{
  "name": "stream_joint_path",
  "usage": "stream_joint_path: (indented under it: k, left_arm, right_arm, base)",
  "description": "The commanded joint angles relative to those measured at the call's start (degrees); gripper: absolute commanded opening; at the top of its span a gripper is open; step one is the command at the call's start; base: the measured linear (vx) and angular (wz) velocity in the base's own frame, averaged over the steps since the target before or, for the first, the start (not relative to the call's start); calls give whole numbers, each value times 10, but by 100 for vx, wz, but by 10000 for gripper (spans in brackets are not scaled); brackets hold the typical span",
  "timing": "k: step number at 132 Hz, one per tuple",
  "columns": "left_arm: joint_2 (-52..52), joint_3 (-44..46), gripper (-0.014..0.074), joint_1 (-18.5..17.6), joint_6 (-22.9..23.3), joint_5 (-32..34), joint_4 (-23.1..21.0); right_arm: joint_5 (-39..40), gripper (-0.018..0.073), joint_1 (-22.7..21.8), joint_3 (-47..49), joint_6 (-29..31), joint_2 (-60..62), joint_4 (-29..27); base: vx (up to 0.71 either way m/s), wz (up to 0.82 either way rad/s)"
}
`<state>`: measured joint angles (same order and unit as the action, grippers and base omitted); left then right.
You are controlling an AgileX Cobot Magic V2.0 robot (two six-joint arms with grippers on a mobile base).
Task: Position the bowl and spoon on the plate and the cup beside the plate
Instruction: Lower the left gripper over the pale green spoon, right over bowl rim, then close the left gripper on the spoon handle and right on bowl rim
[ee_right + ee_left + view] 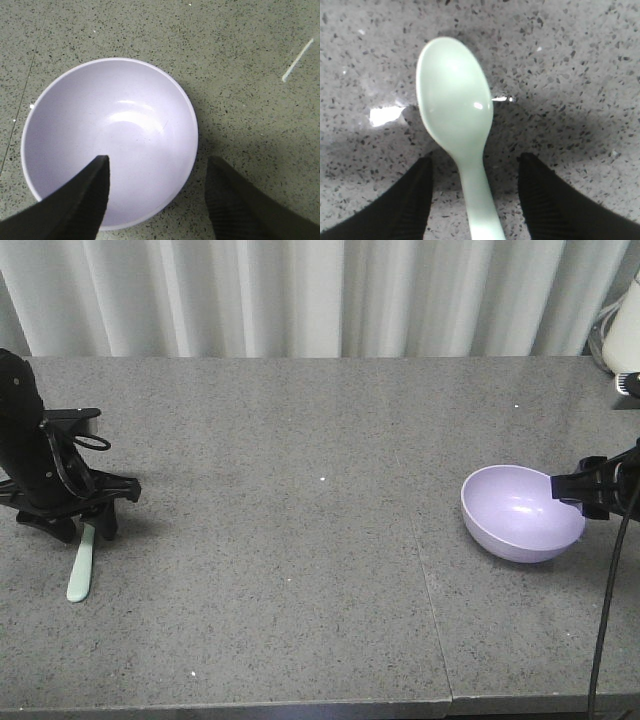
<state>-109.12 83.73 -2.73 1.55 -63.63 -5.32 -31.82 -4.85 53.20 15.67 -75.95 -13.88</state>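
The left gripper [476, 159] has its jaws spread, one black finger [415, 195] on each side of the spoon's handle, with a gap showing between each finger and the handle. The spoon [455, 100] lies flat, hollow side up, on the grey speckled table [300, 440] near its left end, its handle pointing toward the table's front edge. The right gripper [157, 161] also has its jaws apart, astride the rim of the bowl [110, 130]: one finger hangs over the inside and the other stands outside the wall, and neither visibly presses the rim. The bowl is empty and sits near the table's right end, well apart from the spoon; whether it is level or slightly tipped I cannot tell. A thin seam crosses the tabletop left of the bowl. A pale pleated curtain [300, 290] hangs behind the table.
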Motion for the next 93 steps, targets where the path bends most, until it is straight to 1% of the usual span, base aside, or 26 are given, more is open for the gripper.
stream_joint_path:
  k: [1,19,68,82,93]
  left_arm:
    - [25,15,330,-4,7,6,-8]
    - [21,15,310,-4,7,6,-6]
    - [-4,15,306,-4,7,-13,-4]
    - [-7,15,276,-4,7,-18,-4]
    - [-7,15,217,-4,2,-19,-4]
  right_arm:
    - [33,425,-3,18,5,13,0]
    - [34,425,-3,18,5,13,0]
    - [36,425,-3,18,5,13,0]
    - [36,425,-3,18,5,13,0]
    - [35,425,-3,18,5,13,0]
  base:
    - [0,0]
    - [0,0]
    - [0,0]
    - [0,0]
    - [0,0]
